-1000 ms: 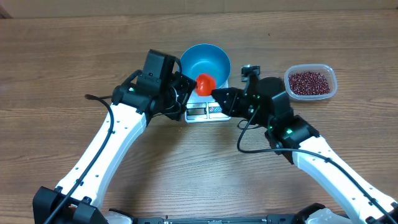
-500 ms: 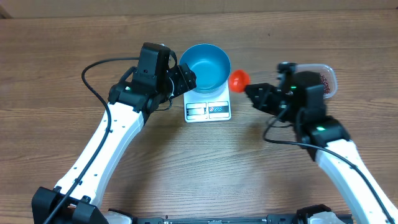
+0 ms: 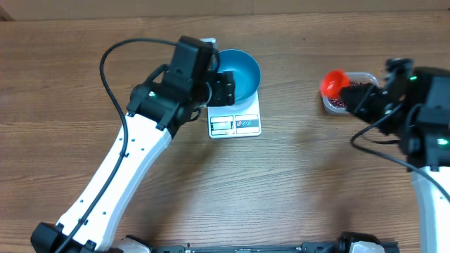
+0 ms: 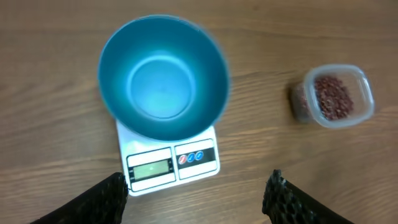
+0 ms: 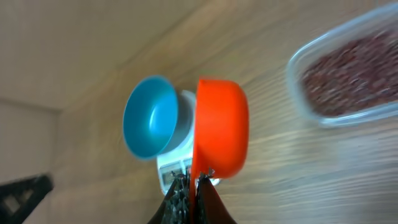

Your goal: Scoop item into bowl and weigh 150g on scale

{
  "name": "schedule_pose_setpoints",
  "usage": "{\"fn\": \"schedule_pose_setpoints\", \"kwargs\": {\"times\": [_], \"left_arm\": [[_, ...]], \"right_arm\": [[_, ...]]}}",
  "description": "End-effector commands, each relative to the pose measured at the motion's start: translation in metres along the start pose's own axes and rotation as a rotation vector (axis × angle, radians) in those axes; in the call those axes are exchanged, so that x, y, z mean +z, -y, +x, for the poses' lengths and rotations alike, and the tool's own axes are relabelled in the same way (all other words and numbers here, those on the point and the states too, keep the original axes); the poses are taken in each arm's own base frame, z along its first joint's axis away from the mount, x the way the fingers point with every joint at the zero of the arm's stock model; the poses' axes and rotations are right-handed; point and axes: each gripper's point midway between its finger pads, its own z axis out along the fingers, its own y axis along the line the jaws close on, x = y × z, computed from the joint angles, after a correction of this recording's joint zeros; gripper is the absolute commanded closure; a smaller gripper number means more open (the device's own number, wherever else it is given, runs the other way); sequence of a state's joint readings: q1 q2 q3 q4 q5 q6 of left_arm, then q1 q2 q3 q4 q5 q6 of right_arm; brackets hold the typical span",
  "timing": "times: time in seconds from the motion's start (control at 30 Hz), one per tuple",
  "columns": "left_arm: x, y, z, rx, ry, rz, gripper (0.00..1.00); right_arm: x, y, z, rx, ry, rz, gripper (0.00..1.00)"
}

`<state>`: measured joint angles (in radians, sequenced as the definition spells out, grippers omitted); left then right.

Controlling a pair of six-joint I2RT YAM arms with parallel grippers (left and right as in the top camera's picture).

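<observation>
On the brown wooden bench point(image 3: 295, 183), toward the robot's left side, the left gripper point(image 4: 196, 186) is held above the scale point(image 4: 171, 165) with its jaws set wide apart, and nothing is gripped between them. In the left wrist view its dark fingers point(image 4: 99, 202) are seen low in the frame, one to each side of the scale's display edge. The scale is laid flat on the bench, its display and label panels turned toward the robot. The blue bowl point(image 4: 163, 78) is stood upright on the farther part of the scale and is seen to overhang it on both sides. In the overhead view the left gripper is placed just beside the bowl's left rim, part of which is hidden by it.

On the right side, the right gripper point(image 5: 189, 193) is closed tight on an orange scoop point(image 5: 221, 127), gripped at the lower end of its rim as the right wrist view shows it. The scoop is tipped on its side in that view; whether anything is carried in it cannot be told. Farther out, well apart from the scale and bowl, a clear tub point(image 4: 298, 106) is set on the bench, and the red-brown beans point(image 4: 333, 96) are held inside it. From overhead the scoop is seen over the tub's left end; whether the two are touching cannot be told.
</observation>
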<state>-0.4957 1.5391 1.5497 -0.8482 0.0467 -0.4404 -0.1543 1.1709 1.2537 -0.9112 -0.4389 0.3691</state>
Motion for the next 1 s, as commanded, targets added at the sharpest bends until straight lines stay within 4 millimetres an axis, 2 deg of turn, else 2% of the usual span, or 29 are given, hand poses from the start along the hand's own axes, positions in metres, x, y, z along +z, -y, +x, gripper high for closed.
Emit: {"fn": "schedule_pose_setpoints", "kwargs": {"times": [0.0, 0.13, 0.2, 0.3, 0.47, 0.6, 0.7, 0.97], "left_arm": [[-0.005, 0.019, -0.006, 0.102, 0.028, -0.028, 0.25], [0.01, 0.04, 0.017, 0.152, -0.041, -0.01, 0.27], [0.023, 0.045, 0.031, 0.173, -0.09, -0.015, 0.35], [0.045, 0.049, 0.052, 0.172, -0.165, -0.037, 0.51], [0.085, 0.05, 0.086, 0.116, -0.277, -0.09, 0.95], [0.114, 0.042, 0.11, 0.108, -0.351, -0.141, 0.96], [0.129, 0.029, 0.118, 0.109, -0.37, -0.208, 0.96], [0.149, -0.007, 0.115, 0.096, -0.298, -0.415, 0.96]], "right_arm": [[-0.011, 0.015, -0.023, -0.052, 0.051, 0.066, 0.96], [-0.009, 0.034, -0.029, -0.037, 0.056, 0.115, 0.96], [-0.006, 0.043, -0.029, -0.028, 0.045, 0.152, 0.96], [-0.001, 0.056, -0.025, -0.039, 0.018, 0.203, 0.96], [0.0, 0.068, -0.023, -0.04, 0.008, 0.262, 0.96], [-0.001, 0.07, -0.024, -0.04, 0.013, 0.276, 0.96], [-0.001, 0.07, -0.024, -0.041, 0.014, 0.275, 0.96], [-0.001, 0.07, -0.023, -0.034, 0.009, 0.276, 0.96]]}}
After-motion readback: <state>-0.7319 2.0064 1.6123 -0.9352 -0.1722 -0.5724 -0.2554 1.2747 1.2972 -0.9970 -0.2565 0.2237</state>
